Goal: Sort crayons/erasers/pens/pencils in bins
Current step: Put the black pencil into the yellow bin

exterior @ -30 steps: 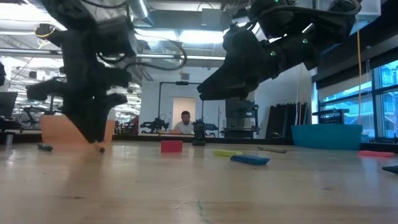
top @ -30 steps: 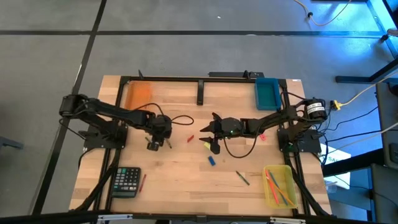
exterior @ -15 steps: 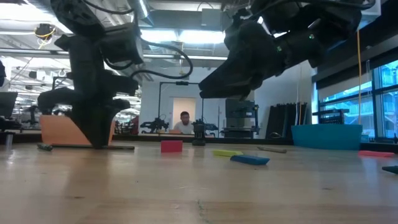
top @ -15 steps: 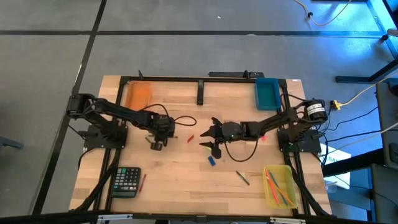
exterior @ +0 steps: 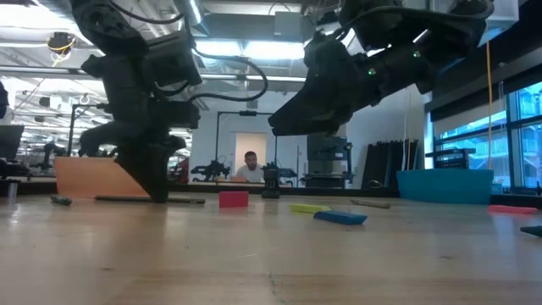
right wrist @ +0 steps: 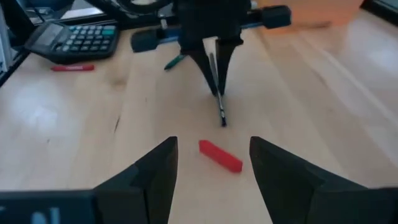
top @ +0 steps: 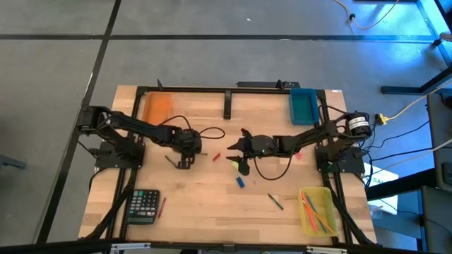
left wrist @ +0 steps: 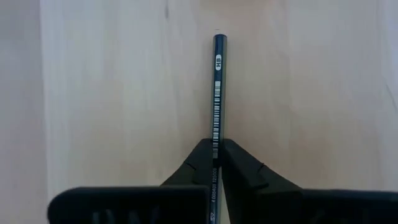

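Three bins stood on the bench (top: 205, 204). The orange bin (top: 157, 106) at the far left corner looked bare inside, the teal bin (top: 304, 104) at the far right likewise, as far as I could tell from above. The translucent yellow bin (top: 318, 209) at the near right corner held a few long thin sticks, orange, red and blue among them; I could not count them surely.

Loose on the boards I counted one short red crayon (right wrist: 220, 155), a yellow eraser (exterior: 310, 207), a blue eraser (top: 241, 182), a pink eraser (top: 297, 156) half hidden by the right arm, a dark greenish stick (top: 275, 202) near the yellow bin, and a thin red stick (top: 162, 206) just beside the black calculator (top: 145, 206).

The left hand (left wrist: 216, 163) was down at the bench, left of centre, its fingers pinched shut on a dark pencil (left wrist: 216, 93) that lay flat between them and ran out past the tips.

The right hand (right wrist: 212, 163) hung above the middle of the bench with its fingers spread wide and holding nothing; the crayon lay just ahead of them, between the two hands.
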